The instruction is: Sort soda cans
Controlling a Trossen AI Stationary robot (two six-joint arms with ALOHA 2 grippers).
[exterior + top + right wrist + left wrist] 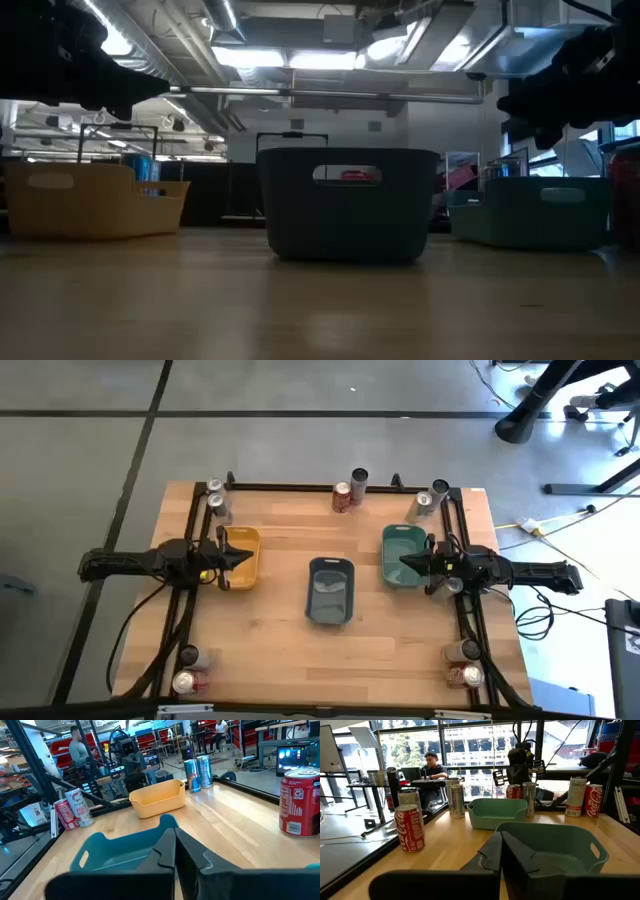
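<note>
Both grippers, left (238, 557) and right (405, 564), sit closed and empty over the yellow and teal trays, so I'd open one before reaching for a can (343, 497).

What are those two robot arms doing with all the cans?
Nothing has been picked up yet. The left gripper hangs shut over the yellow tray, the right gripper shut over the teal tray. The grey-blue tray sits between them. The soda cans stand around the table's edges, unsorted.

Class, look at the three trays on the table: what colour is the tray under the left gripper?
Yellow tray; the high view shows it best.
</note>
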